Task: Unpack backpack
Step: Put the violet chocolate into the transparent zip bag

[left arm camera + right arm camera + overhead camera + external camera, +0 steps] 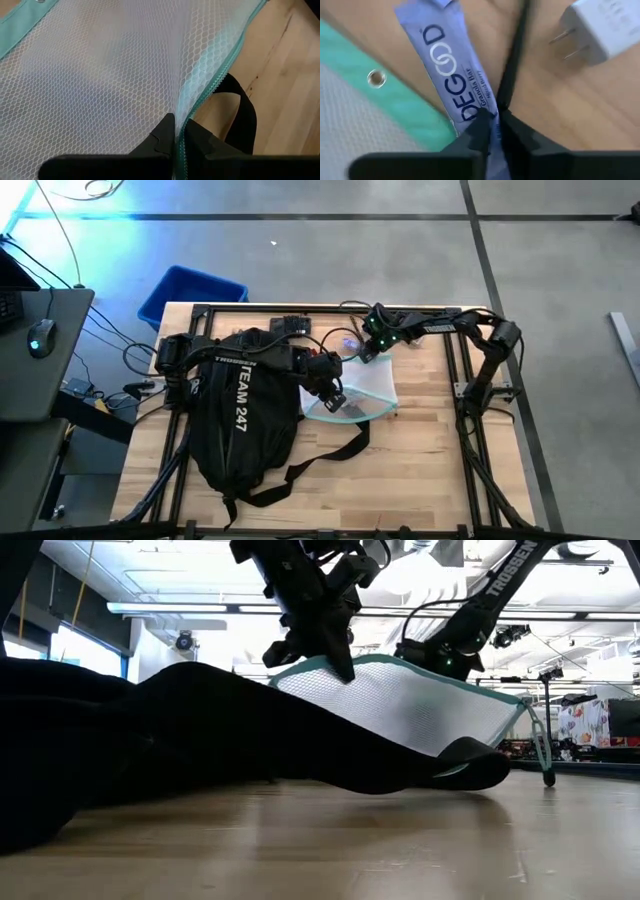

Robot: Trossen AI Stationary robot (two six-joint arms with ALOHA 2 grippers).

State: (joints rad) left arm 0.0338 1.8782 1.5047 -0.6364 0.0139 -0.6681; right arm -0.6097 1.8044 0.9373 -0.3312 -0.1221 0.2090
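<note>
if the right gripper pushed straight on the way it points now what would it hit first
Probably nothing new: the right gripper is already shut on the granola bar, so the wrapper comes first. Just behind it lies the wooden table, though depth is hard to judge.

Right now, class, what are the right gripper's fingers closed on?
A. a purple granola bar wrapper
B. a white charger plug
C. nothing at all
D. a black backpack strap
A: in the right wrist view the right gripper pinches the end of the purple granola bar, while the white charger plug lies apart on the table and the left gripper is shut on the mesh pouch.
</note>
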